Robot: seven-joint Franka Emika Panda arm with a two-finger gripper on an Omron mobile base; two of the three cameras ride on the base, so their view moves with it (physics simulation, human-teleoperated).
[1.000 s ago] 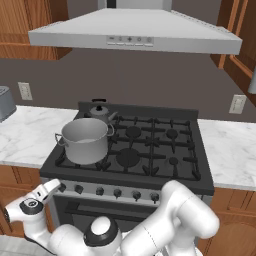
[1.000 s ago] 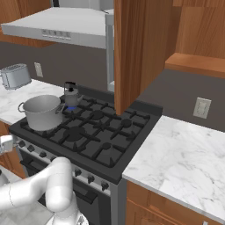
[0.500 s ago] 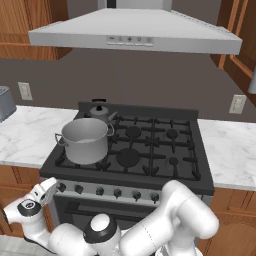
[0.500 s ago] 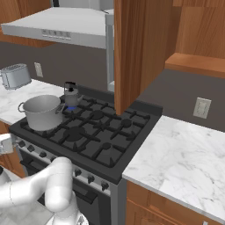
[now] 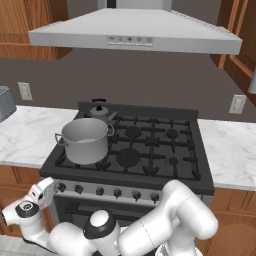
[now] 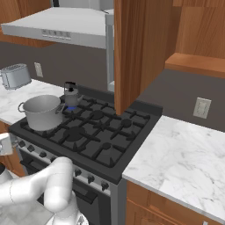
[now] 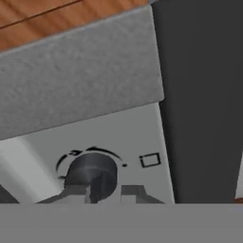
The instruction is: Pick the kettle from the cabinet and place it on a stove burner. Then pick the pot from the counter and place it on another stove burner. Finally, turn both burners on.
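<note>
Gripper [image 7: 105,192] pinches the leftmost stove knob [image 7: 92,174]; pot [image 5: 85,140] on front-left burner, kettle [image 5: 100,113] behind it.

A steel range hood [image 5: 135,34] hangs before the dark grey wall [image 5: 150,80].

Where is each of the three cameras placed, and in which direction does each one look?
Left base view: behind the arm on its left, facing forward and down at the range; the white arm curls low, gripper by the leftmost knob.
Right base view: behind on the right, looking across the burners; the arm bends at lower left.
Hand view: on the hand, close to that knob; fingertips flank it.
Shared by both base views: pot, kettle.
</note>
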